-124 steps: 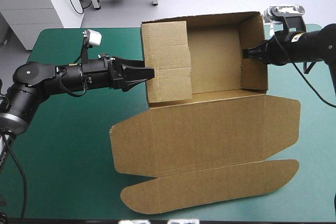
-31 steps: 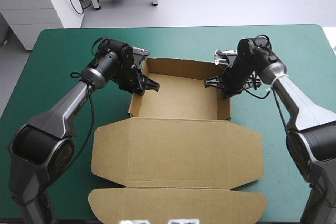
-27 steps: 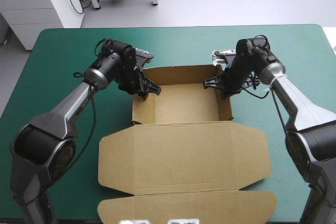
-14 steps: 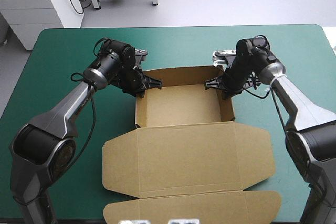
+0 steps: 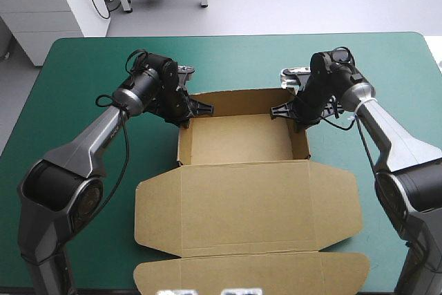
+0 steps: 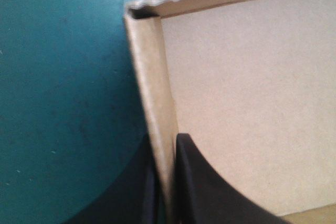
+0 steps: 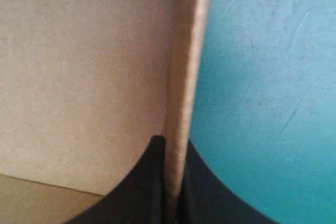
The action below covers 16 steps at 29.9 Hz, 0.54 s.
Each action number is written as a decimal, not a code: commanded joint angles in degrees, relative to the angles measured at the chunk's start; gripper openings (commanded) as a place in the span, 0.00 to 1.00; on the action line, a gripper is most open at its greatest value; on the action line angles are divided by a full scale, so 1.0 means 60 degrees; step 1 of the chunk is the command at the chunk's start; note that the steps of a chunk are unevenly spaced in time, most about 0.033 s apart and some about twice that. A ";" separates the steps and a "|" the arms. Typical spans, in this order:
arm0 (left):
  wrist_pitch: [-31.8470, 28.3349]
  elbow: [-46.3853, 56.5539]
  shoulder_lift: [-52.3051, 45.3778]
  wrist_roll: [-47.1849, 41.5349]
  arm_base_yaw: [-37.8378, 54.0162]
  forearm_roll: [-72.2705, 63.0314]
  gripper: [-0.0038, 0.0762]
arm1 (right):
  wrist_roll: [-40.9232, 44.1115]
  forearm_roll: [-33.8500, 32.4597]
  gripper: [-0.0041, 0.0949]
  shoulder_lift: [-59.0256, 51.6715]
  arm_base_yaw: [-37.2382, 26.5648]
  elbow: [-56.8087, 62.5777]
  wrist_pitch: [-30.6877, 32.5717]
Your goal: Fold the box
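In the middle of the table (image 5: pixel 83 67), a little toward its far edge, we see the box (image 5: pixel 242 136) standing as an open tray with its walls raised. Its lid (image 5: pixel 248 205) lies flat toward the near edge. A long rounded flap (image 5: pixel 248 276) at the end of the lid almost reaches that edge. The left gripper (image 5: pixel 200 108) comes in over the far left corner of the tray and the right gripper (image 5: pixel 277 110) over the far right corner, and the two point almost straight down at the far end of the box. From the left wrist we see that the left gripper is nearly closed on the left wall (image 6: pixel 149 77). One of its black fingers (image 6: pixel 197 182) is inside the tray and the other is outside, over the teal-green cover (image 6: pixel 63 87), with the thin board pinched between them. The corner where this wall meets the far wall is just ahead of the gripper. From the right wrist we see the same on the other side: the right gripper is nearly closed on the right wall (image 7: pixel 186 51), one finger inside the box and one outside. Both walls stand upright in the grip.
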 commanded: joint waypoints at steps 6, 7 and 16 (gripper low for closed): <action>0.0549 -0.0190 -0.0228 0.0939 -0.0204 -0.0929 0.04 | -0.0242 0.0295 0.02 -0.0319 0.0042 -0.0275 -0.0100; 0.0549 -0.0190 -0.0228 0.0999 -0.0204 -0.0929 0.04 | -0.0242 0.0250 0.03 -0.0319 0.0042 -0.0275 -0.0100; 0.0549 -0.0190 -0.0228 0.1628 -0.0191 -0.0552 0.33 | -0.0286 -0.0021 0.62 -0.0319 0.0024 -0.0275 0.0006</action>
